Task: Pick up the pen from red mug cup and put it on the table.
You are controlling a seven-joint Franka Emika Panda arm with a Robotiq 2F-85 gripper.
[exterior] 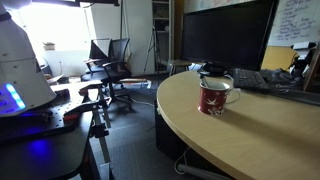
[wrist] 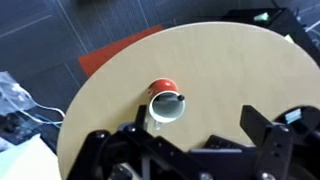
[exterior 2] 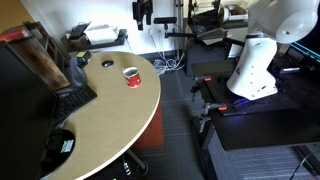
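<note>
In the wrist view, the red mug cup (wrist: 166, 104) stands upright on the table (wrist: 235, 65), a bit left of the middle. A small dark thing at its rim may be the pen (wrist: 181, 97), but it is too small to tell. The gripper (wrist: 185, 142) hangs high above the mug, not touching it, with its black fingers (wrist: 268, 128) wide apart. In an exterior view, the mug (exterior 2: 131, 76) sits near the table's round edge, and the white robot base (exterior 2: 255, 62) is further right.
</note>
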